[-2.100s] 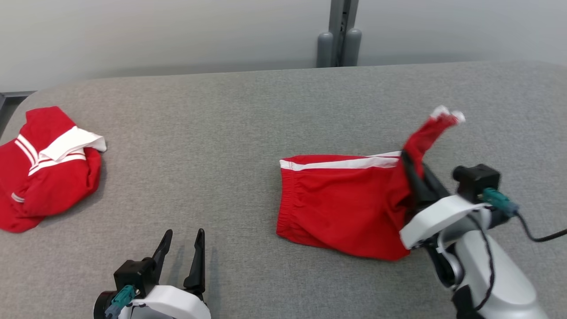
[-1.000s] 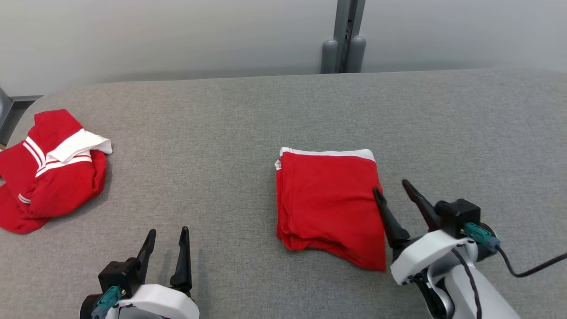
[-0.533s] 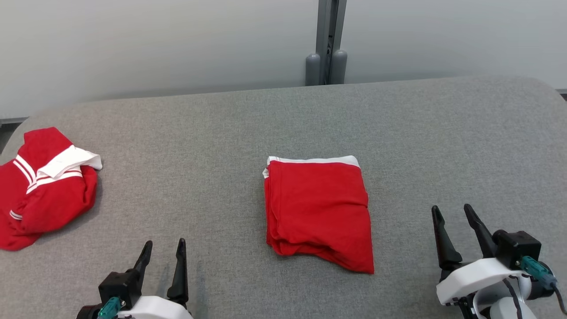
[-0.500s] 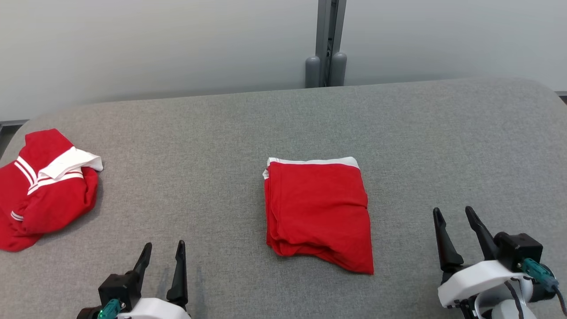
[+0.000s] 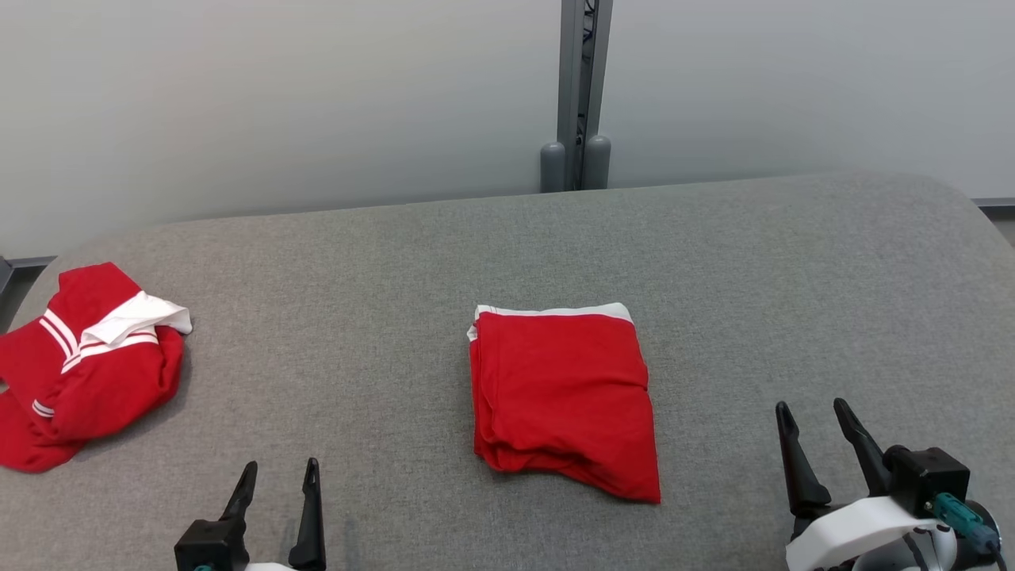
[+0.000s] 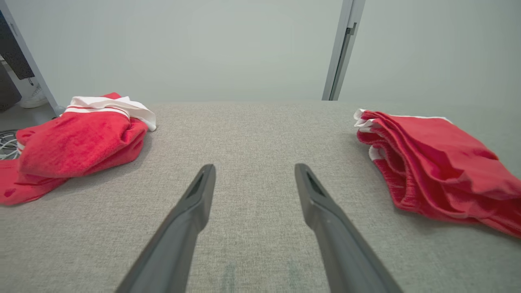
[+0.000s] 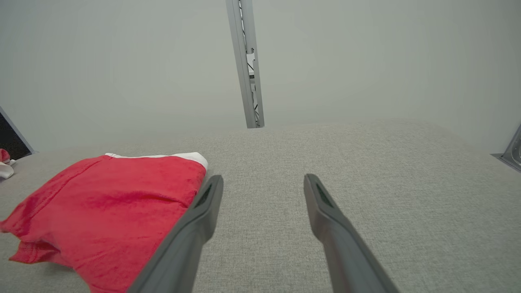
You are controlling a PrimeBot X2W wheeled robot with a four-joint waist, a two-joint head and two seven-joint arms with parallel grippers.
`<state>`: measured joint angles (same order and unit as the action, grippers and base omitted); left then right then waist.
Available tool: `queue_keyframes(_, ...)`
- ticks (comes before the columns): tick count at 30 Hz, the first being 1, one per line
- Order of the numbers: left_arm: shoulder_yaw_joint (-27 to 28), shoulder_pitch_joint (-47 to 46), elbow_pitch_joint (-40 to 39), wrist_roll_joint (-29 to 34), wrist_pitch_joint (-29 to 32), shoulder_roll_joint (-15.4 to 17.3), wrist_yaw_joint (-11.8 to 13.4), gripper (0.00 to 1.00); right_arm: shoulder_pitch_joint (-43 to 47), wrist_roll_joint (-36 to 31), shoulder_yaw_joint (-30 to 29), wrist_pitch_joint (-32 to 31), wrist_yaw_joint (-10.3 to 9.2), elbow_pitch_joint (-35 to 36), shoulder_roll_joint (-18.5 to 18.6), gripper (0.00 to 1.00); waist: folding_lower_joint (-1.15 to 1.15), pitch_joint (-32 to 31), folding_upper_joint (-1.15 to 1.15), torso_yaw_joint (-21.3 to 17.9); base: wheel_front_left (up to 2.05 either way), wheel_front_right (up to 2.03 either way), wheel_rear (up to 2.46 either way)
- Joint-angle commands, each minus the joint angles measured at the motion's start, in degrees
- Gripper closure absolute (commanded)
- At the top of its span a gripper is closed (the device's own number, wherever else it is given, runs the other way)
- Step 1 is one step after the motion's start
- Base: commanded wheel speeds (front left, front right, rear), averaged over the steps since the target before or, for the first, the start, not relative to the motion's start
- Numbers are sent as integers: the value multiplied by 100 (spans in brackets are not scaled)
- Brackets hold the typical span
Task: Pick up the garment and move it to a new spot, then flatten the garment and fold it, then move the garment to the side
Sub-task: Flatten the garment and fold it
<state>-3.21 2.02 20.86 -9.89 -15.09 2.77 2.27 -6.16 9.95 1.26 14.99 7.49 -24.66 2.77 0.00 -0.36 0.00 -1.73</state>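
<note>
L claw (image 5: 279,466) at 7, R claw (image 5: 811,406) at 5, both low at near edge, jaws apart, empty. Garment (image 5: 563,400) folded, lying flat mid-table (image 5: 357,317) between them, touching neither. From R claw it's at 10, near; from L claw at 2, farther off. R arm nearer, so prob. best for move aside. Long axis 6–12, white band at 12 end. L wrist cam shows stacked fold layers on garment's 9 side; R wrist cam shows smooth top. Pile (image 5: 87,373) out at 9.
</note>
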Motion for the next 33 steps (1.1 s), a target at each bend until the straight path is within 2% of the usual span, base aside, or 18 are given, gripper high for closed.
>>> queue_keyframes(1, 24, 66, -56, 66, -9, 24, 38, 0, 87, -13, 1, 25, 0, 42, 30, 0, 0, -36, 0, -4, 0, 0, 0)
queue_keyframes(10, 82, 243, -171, 137, -9, 24, 136, 0, 234, 54, 28, 26, 0, 108, 29, 0, 0, -147, 0, 10, 0, 0, 0)
queue_keyframes(13, 164, 276, -241, -6, -9, 22, 201, 0, 265, 57, 41, 26, 0, 125, 29, 0, 0, -137, 0, 11, 0, 0, 0)
queue_keyframes(21, 14, 308, -325, -20, -9, 25, 230, 0, 229, 137, 85, 26, 0, 155, 30, 0, 0, -79, 0, 18, 0, 0, 0)
queue_keyframes(33, -180, 46, -380, -65, -9, 23, 196, 0, -30, 307, 307, 26, 0, 121, 29, 0, 0, 457, 0, 317, 0, 0, 0)
